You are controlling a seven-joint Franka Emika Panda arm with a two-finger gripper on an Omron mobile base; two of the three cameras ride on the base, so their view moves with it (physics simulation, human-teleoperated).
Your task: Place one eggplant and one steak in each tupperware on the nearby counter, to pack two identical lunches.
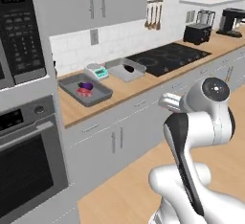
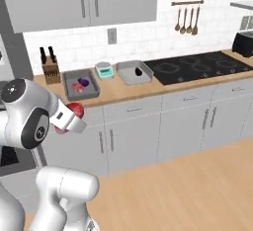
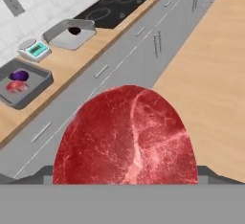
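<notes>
One steak (image 3: 125, 137) sits clamped in the end effector (image 2: 74, 114), out from the counter (image 2: 129, 90) and its two tupperwares (image 2: 80, 85).

Kitchen: black stovetop (image 1: 167, 58), wall oven (image 1: 28, 161), wooden counter (image 1: 139, 86), toaster (image 1: 197, 34).

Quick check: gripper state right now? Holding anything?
Gripper: closed on a steak, a wide grip, carried in the air in front of the counter.
</notes>
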